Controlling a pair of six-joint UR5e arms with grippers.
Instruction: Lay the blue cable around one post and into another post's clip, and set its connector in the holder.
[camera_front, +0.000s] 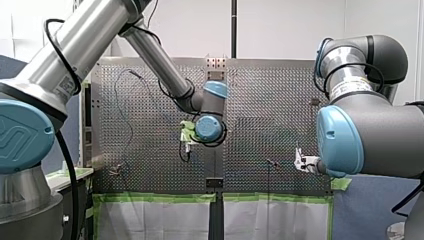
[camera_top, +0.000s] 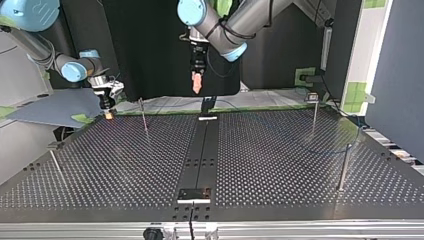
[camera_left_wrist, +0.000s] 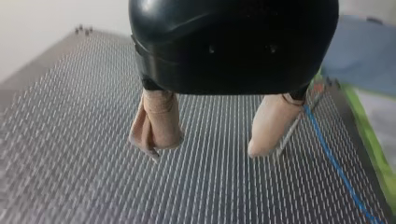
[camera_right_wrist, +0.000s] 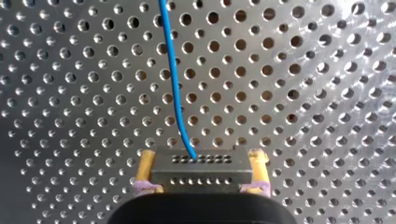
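The thin blue cable (camera_right_wrist: 175, 79) runs from a black connector (camera_right_wrist: 201, 173) away over the perforated plate. My right gripper (camera_right_wrist: 201, 161) is shut on that connector, with one yellow pad on each side of it. In the top view my right gripper (camera_top: 107, 97) hangs above the plate's far left corner. My left gripper (camera_left_wrist: 203, 149) is open, its beige pads (camera_left_wrist: 156, 126) apart with nothing between them, above the plate. The cable (camera_left_wrist: 332, 161) and a thin post (camera_left_wrist: 290, 135) lie just beside one of its fingers. My left gripper (camera_top: 197, 82) hovers above the plate's far middle.
Thin posts stand on the plate (camera_top: 280, 165): one (camera_top: 144, 116) at the far left, one (camera_top: 315, 107) at the far right, one (camera_top: 344, 167) at the near right, one (camera_top: 55, 165) at the near left. A black block (camera_top: 194, 194) sits on the centre strip near the front edge.
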